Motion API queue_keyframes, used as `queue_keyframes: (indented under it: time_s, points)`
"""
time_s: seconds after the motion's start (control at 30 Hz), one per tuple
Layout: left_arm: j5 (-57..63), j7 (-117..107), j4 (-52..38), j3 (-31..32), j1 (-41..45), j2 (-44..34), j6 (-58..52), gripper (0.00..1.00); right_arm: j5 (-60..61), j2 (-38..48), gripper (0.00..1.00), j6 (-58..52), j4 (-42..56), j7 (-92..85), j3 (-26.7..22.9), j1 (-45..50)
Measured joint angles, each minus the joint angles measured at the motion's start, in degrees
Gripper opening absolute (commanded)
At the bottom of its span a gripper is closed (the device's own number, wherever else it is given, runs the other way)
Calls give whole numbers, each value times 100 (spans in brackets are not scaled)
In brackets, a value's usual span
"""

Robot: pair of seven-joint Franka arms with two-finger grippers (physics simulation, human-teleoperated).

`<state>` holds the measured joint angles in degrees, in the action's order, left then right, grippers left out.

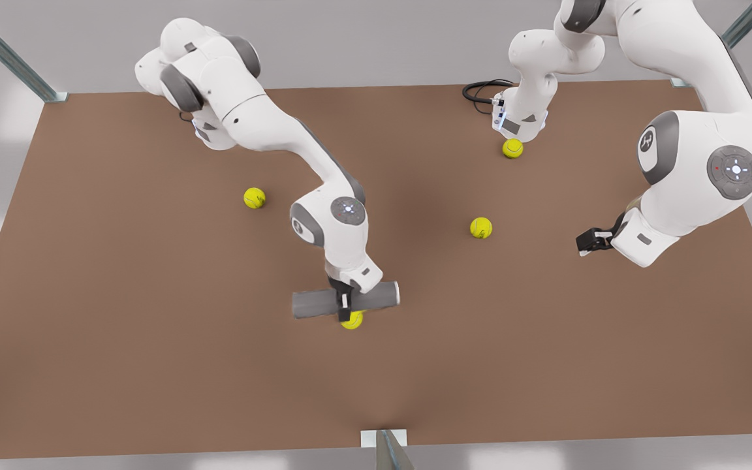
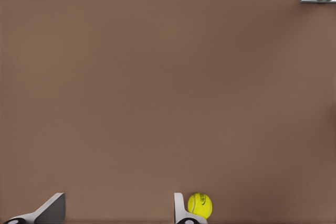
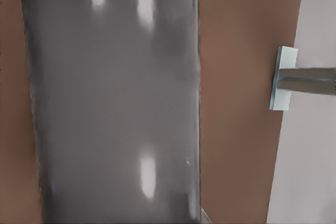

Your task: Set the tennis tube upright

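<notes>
The tennis tube (image 1: 314, 305) is a plain grey cylinder lying level, near the middle front of the brown table (image 1: 121, 365). My right gripper (image 1: 344, 307) is shut on it around mid-length, reaching down from above. Up close in the right wrist view, the tube (image 3: 115, 103) is a broad grey wall. A yellow tennis ball (image 1: 352, 320) peeks out from just under the tube. My left gripper (image 1: 586, 243) waits high at the front view's right, open with nothing between its fingers (image 2: 181, 211). A ball (image 2: 200, 205) lies far below, beside one finger only in the left wrist view.
Several more tennis balls lie on the table: one (image 1: 254, 198) on the front view's left, one (image 1: 481, 227) in the middle, one (image 1: 513, 148) by the far arm base. A black cable (image 1: 480, 88) and metal frame posts (image 1: 384, 438) (image 3: 294, 80) stand at the table's edges.
</notes>
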<state>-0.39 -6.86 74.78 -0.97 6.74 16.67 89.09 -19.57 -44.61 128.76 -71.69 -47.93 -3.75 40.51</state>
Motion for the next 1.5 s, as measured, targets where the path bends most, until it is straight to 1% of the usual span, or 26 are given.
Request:
queue_keyframes:
  time_s: [0.1, 0.3, 0.43, 0.5, 0.7, 0.93, 0.97, 1.0, 1.03, 1.33, 1.43, 1.5]
  points:
    - [0, -15, 4, 0, 3, 1, 2, 100, -48, -190, 58, 192, 187, -187, -9, 337]
    - [0, -40, 0, 8, 3, -1, 2, 100, 205, -223, 58, 238, 160, -70, -4, 771]
    - [0, -53, 0, 8, 23, 5, 4, 100, 960, -372, 58, 172, 198, 134, -48, 866]
    - [0, -59, 1, 9, 43, 9, 5, 100, 1290, -570, 58, 177, 320, 254, -77, 870]
    - [0, -80, 0, 9, 56, 10, 6, 100, 1695, -1390, 58, 239, 1296, 549, -114, 1134]
    - [7, -165, 4, 9, 156, 13, 1, 100, 1784, -1767, 58, 523, 1443, 801, -109, 1165]
    - [9, -176, 4, 9, 169, 13, 0, 100, 1787, -1789, 60, 552, 1443, 831, -109, 1169]
    - [11, -186, 4, 9, 183, 13, 0, 100, 1788, -1818, 67, 579, 1442, 861, -109, 1190]
    - [13, -196, 4, 9, 192, 11, 0, 100, 1777, -1839, 100, 607, 1439, 898, -108, 1203]
    - [17, -285, -1, 9, 201, 21, 4, 100, 1738, -1823, 100, 763, 1443, 1200, -192, 1285]
    - [13, -318, -11, 13, 211, -20, -4, 100, 1744, -1338, 100, 624, 1399, 1266, -166, 1290]
    - [13, -364, -19, 90, 241, -33, -16, 100, 1810, -661, 100, 190, 1394, 1305, -168, 1256]
